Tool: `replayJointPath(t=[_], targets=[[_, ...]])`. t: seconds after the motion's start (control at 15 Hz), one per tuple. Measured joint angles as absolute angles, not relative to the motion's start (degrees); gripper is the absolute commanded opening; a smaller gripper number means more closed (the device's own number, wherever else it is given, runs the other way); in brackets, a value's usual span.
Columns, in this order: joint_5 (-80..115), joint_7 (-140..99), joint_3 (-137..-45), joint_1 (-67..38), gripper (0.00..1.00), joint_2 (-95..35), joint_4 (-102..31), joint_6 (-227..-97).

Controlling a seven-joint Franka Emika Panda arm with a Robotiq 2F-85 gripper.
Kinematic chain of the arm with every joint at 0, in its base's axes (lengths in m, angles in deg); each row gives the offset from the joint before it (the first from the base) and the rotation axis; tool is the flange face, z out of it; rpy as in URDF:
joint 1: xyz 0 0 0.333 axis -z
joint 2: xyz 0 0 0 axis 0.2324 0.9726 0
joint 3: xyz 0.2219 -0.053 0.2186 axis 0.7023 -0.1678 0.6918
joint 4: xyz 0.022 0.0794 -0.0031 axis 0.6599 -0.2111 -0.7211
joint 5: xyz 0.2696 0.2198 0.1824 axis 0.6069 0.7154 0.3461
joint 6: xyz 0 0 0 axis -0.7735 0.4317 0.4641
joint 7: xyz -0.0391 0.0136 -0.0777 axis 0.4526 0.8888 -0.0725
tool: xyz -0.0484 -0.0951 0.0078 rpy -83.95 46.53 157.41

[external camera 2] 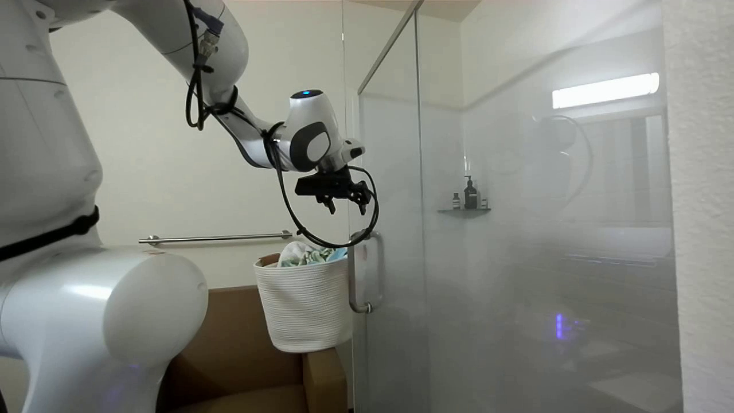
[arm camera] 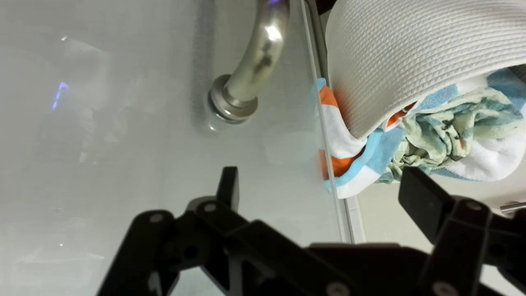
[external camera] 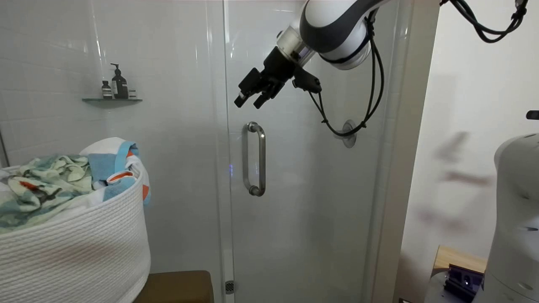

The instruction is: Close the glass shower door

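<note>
Where the pincer (external camera: pixel 248 103) hangs: above the handle (external camera: pixel 262 160), fingers (arm camera: pixel 227 187) spread.
Glass shower door (external camera: pixel 303 219): ajar, handle near its edge.
Basket (external camera: pixel 84 252): heaped with cloths (external camera: pixel 54 185).

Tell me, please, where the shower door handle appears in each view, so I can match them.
In an exterior view, the handle is slightly left of centre.
In an exterior view, the handle is just below centre.
In the wrist view, one end of the handle shows at top centre.
Shared landmark: the white woven basket, left of the handle in both exterior views, right in the wrist view.
</note>
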State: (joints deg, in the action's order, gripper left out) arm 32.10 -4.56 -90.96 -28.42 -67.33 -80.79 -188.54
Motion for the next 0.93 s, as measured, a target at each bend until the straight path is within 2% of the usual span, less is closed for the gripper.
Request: replayJointPath(t=[0.93], targets=[[34.4,-0.1,-102.7,-41.9,1.00,-67.1,-83.1,-198.9]])
